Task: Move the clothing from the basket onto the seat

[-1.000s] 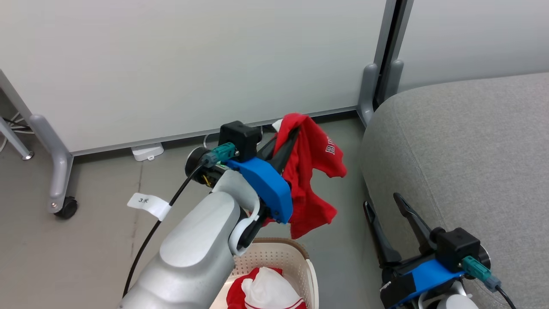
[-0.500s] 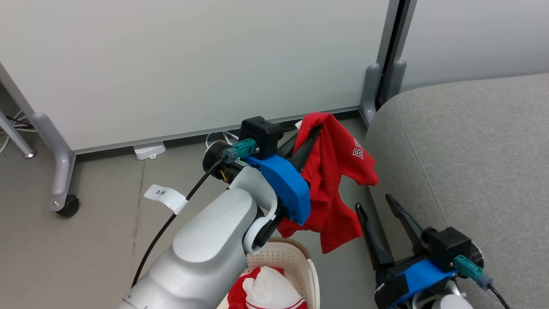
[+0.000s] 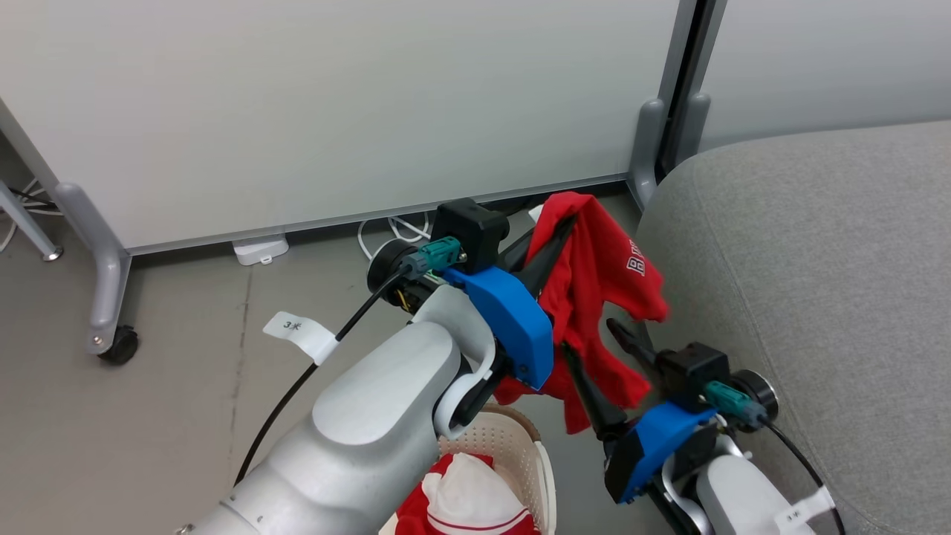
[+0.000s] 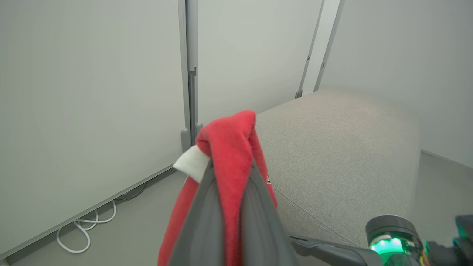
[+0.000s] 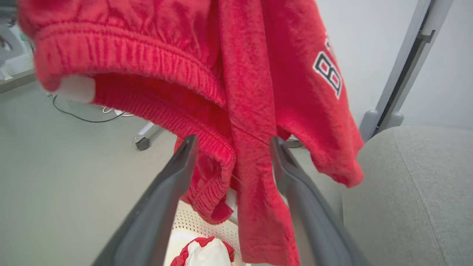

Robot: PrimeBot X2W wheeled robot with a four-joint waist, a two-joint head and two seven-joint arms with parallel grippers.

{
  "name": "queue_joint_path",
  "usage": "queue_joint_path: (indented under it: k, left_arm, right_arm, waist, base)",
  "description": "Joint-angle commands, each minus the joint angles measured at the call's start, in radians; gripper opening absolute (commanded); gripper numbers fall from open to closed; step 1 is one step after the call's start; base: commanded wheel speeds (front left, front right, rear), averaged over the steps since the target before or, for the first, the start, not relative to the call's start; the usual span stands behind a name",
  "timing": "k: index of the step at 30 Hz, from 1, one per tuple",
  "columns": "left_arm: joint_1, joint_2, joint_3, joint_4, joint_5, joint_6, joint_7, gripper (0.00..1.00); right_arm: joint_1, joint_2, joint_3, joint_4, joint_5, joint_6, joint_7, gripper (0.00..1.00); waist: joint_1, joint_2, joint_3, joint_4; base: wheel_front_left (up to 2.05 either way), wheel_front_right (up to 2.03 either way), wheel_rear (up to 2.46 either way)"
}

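Because it is soft knit cloth, the red garment (image 3: 587, 297) looks light and limp, so it should drape and swing rather than hold any shape. Its ribbed waistband, seen in the right wrist view at ten o'clock, looks like the thickest and surest place to take hold. The garment hangs in the air with its long axis running from twelve down to six o'clock, and the white lettering faces three o'clock, toward the seat.

The left gripper (image 3: 561, 223) is clenched on a bunched fold at the garment's top. In the left wrist view, red cloth and a white tag poke out past the closed fingers.

The right gripper (image 3: 594, 338) comes up from five o'clock. Its jaws are spread and straddle the hanging lower cloth without pinching it.

The basket (image 3: 539, 461) sits on the floor (image 3: 186, 386) at seven o'clock of the garment, with the red and white garment (image 3: 468, 498) inside it. The seat (image 3: 802, 260) lies just beside the garment at three o'clock, and the hem sways near the seat's rounded edge.
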Motion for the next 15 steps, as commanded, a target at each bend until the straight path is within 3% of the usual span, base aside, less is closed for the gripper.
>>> queue_joint_path:
  k: [1,15]
  left_arm:
    - [-0.02,0.001,-0.001,0.002,-0.006,0.005,-0.006,0.0]
    - [-0.047,0.001,-0.085,-0.005,-0.084,0.013,-0.029,0.0]
  right_arm:
    - [-0.024,-0.003,0.006,0.01,0.003,0.0,0.0,1.0]
    - [-0.215,-0.003,0.048,0.252,0.021,0.0,-0.052,1.0]
  waist:
    - [-0.0001,-0.0001,0.001,0.002]
    - [-0.0001,-0.0001,-0.003,0.022]
  base:
    - [0.0,0.0,0.0]
    - [0.0,0.0,0.0]
